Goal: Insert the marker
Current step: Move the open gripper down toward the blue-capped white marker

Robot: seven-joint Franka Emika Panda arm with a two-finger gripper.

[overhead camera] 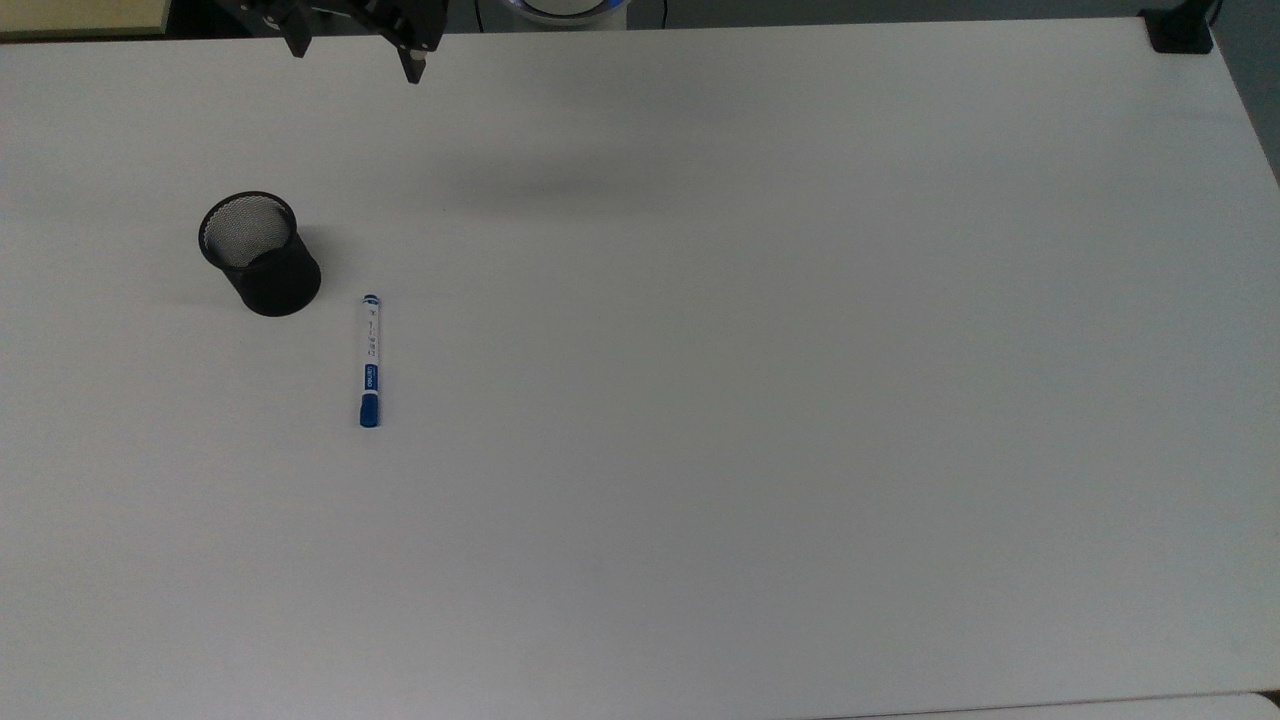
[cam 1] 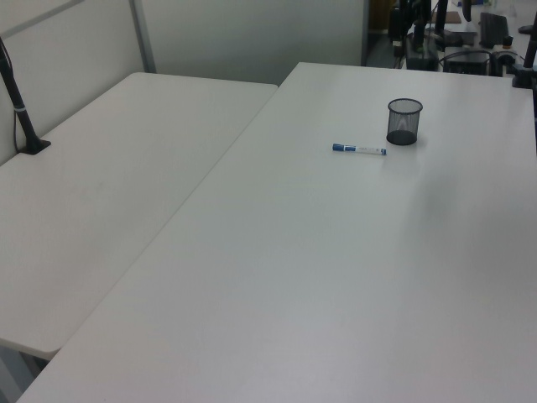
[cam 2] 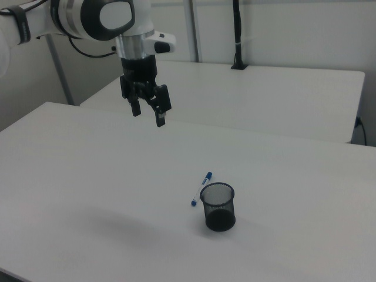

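Observation:
The marker [overhead camera: 369, 361] lies flat on the white table [overhead camera: 760, 360], white barrel with blue cap and blue tail. It also shows as a marker [cam 1: 359, 149] in the left view and as a marker [cam 2: 201, 188] in the right view. A black mesh cup [overhead camera: 259, 253] stands upright just beside it, apart from it, also seen as the cup [cam 1: 404, 121] and the cup [cam 2: 218, 206]. My gripper [cam 2: 148, 116] hangs high above the table, well away from both, open with nothing between its fingers. In the top view the gripper [overhead camera: 355, 60] sits at the upper edge.
A second white table [cam 2: 264, 94] adjoins this one. A black post [cam 2: 237, 35] stands clamped on it, and a black clamp [overhead camera: 1180, 30] sits at the top view's upper right corner. Equipment [cam 1: 453, 34] stands beyond the table's far end in the left view.

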